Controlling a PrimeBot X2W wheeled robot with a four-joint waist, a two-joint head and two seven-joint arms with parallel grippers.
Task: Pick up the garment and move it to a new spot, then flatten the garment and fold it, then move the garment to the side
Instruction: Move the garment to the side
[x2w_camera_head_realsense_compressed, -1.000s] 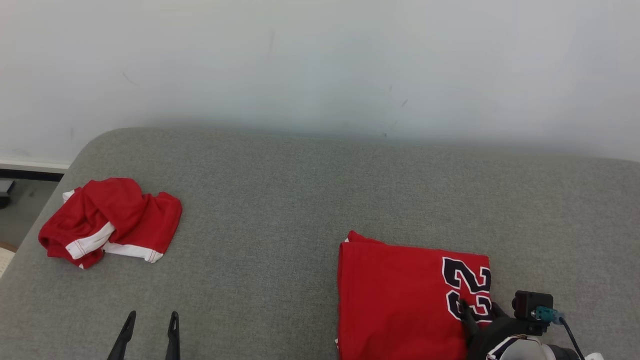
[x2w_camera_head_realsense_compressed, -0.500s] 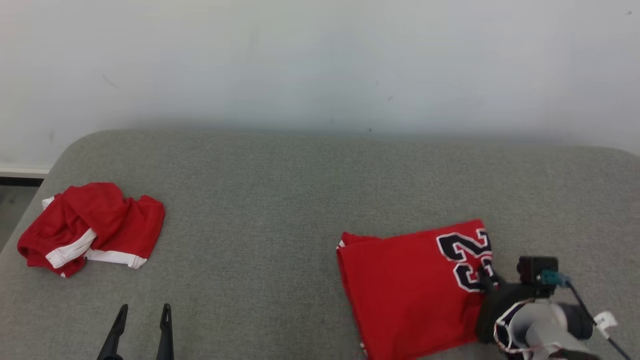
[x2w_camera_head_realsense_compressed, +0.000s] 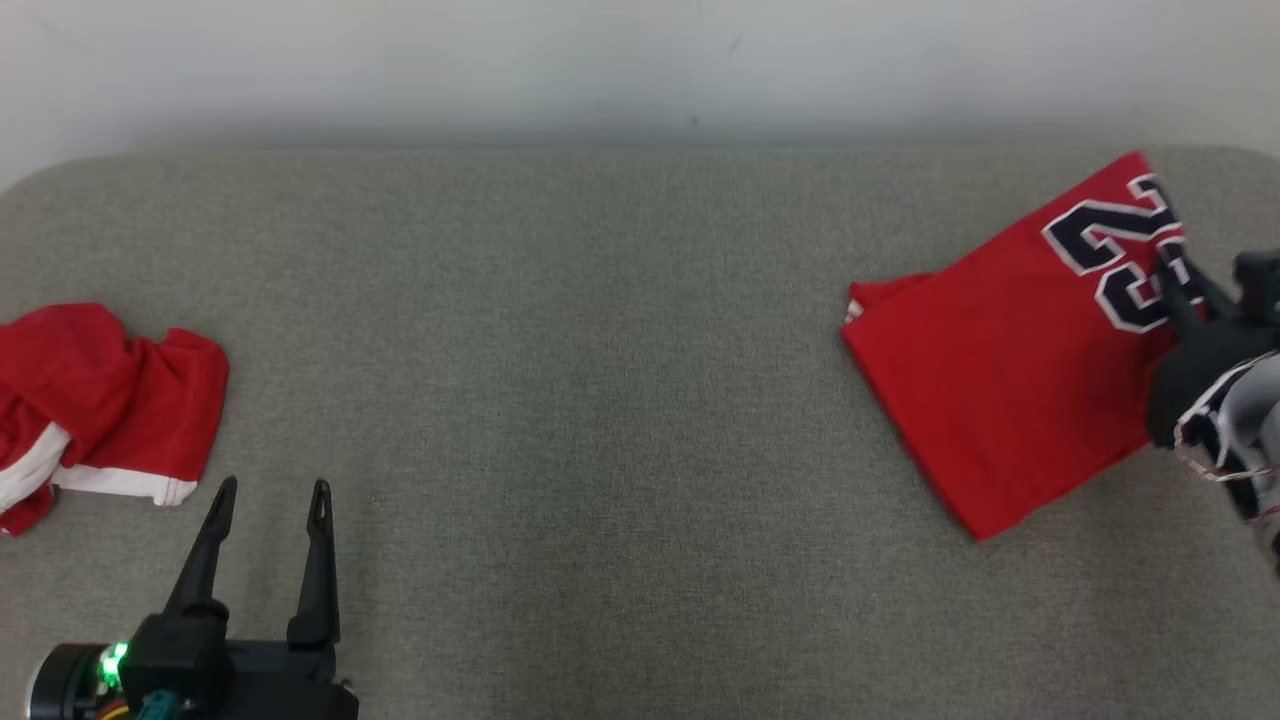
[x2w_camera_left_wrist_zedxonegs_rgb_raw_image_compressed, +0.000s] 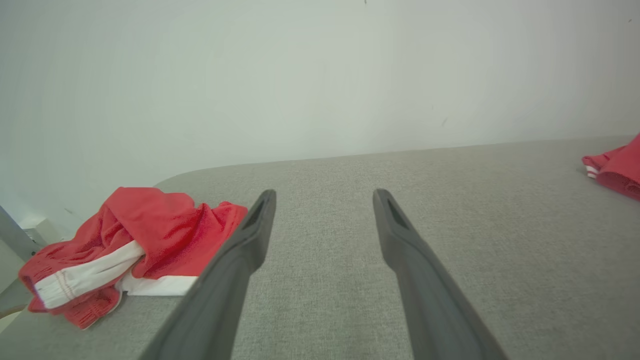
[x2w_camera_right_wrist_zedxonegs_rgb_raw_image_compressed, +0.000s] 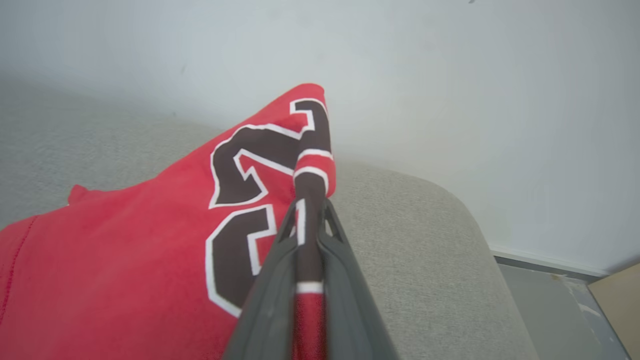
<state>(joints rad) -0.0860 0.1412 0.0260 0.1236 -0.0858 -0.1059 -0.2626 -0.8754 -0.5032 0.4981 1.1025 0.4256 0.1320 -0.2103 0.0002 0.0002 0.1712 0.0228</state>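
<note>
My right gripper (x2w_camera_right_wrist_zedxonegs_rgb_raw_image_compressed: 310, 210) is clamped on the numbered edge of the folded red jersey (x2w_camera_head_realsense_compressed: 1000, 390), with the fabric pinched between both fingers at the right edge of the head view. The jersey sits tilted in the upper right of the frame on the grey upholstered surface (x2w_camera_head_realsense_compressed: 600, 400), near the white wall (x2w_camera_head_realsense_compressed: 600, 60). My left gripper (x2w_camera_head_realsense_compressed: 272, 490) is at lower left, fingers apart and holding nothing, near the crumpled red shorts (x2w_camera_head_realsense_compressed: 110, 390) with white trim at the left edge.
</note>
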